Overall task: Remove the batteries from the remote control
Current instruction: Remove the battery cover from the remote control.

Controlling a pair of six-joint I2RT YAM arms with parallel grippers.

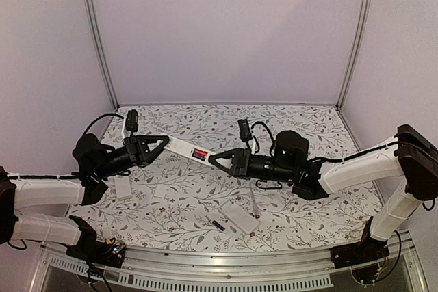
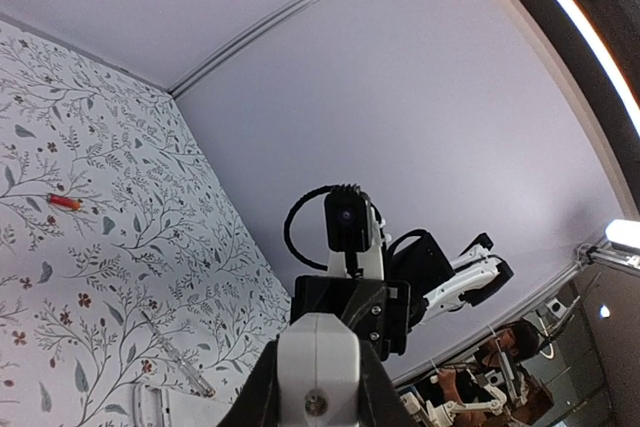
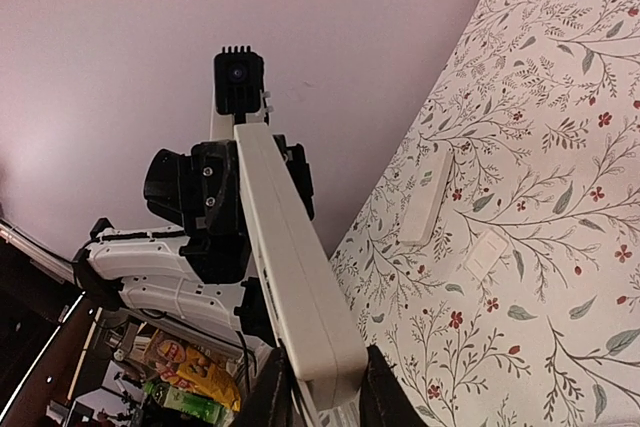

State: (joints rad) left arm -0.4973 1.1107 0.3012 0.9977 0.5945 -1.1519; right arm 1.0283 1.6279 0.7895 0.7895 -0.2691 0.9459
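A long white remote (image 1: 183, 146) hangs in the air between both grippers, above the table's middle. My left gripper (image 1: 161, 143) is shut on its left end and my right gripper (image 1: 216, 160) is shut on its right end. A red battery (image 1: 200, 154) shows in the remote's open compartment, just left of the right fingers. The left wrist view shows the remote's end (image 2: 318, 347) between the jaws of my left gripper (image 2: 318, 392). The right wrist view shows the remote (image 3: 290, 267) edge-on in my right gripper (image 3: 325, 392). A red battery (image 2: 64, 202) and a small dark battery (image 1: 219, 224) lie loose on the cloth.
A thin stick-like tool (image 1: 253, 203) lies beside a flat white piece (image 1: 241, 217) at the front middle. Two small white pieces (image 1: 123, 188) (image 3: 487, 253) lie on the flowered cloth at the left. Walls stand at the back and both sides.
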